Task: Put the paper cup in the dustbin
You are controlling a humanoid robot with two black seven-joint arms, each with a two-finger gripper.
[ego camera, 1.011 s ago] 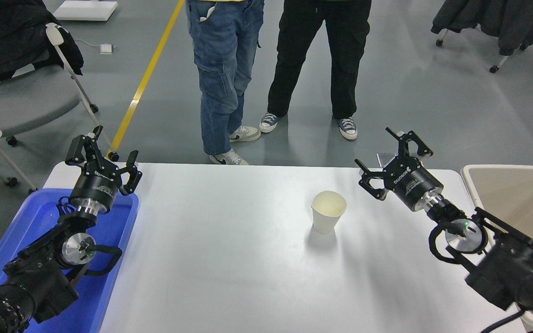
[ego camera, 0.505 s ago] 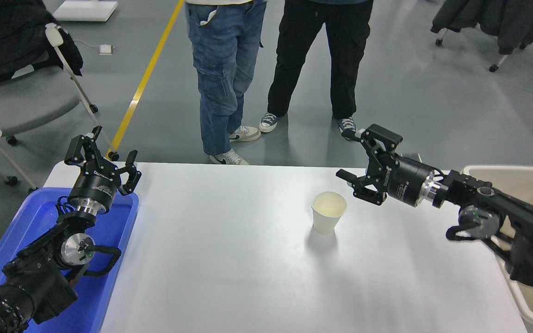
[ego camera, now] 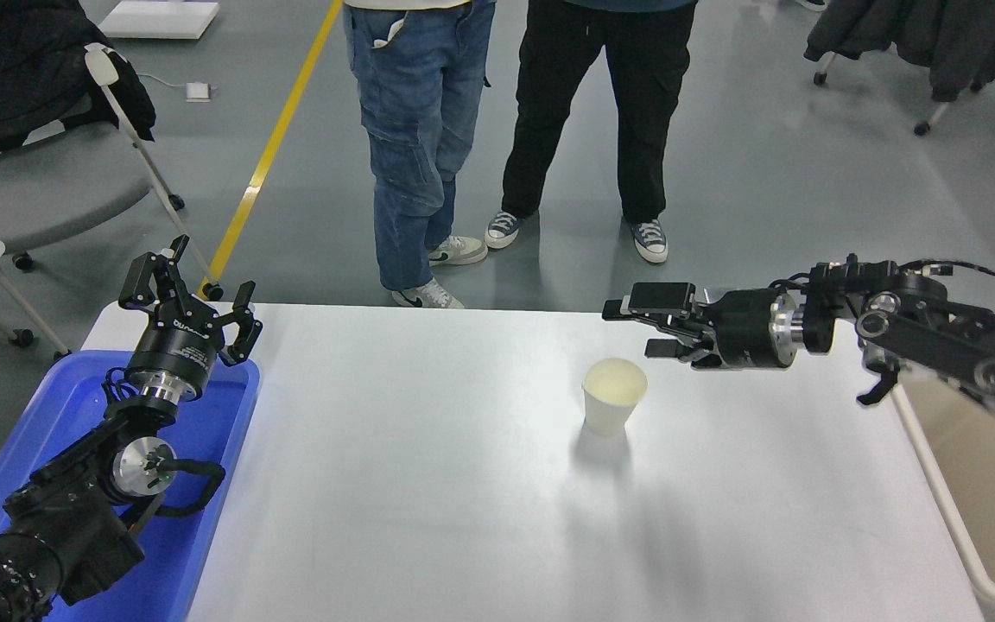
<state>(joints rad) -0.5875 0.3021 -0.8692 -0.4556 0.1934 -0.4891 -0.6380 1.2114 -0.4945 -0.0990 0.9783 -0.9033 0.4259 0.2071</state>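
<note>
The paper cup (ego camera: 614, 406) stands upright on the white surface (ego camera: 428, 484), a little right of the middle, its cream inside open to the ceiling and nothing touching it. Up and to its right hangs the right claw (ego camera: 644, 326), turned sideways so that it points left across the surface; its fingers are spread, one above the other with a clear gap between them, and they hold nothing. It sits just beyond the cup's rim and higher, not in contact with it. The right arm (ego camera: 938, 333) reaches in from the right edge, passing over the far corner of the dustbin (ego camera: 964, 561), which stands off the right end of the surface with its pale rim and beige inside showing.

Over at the lower left the left arm is parked above a blue tray (ego camera: 195, 527), its left claw (ego camera: 191, 298) pointing away from me with the fingers spread and empty.

Across the surface, on the grey floor, two people stand side by side, one in blue jeans (ego camera: 411, 147), the other in black trousers (ego camera: 592, 112).
</note>
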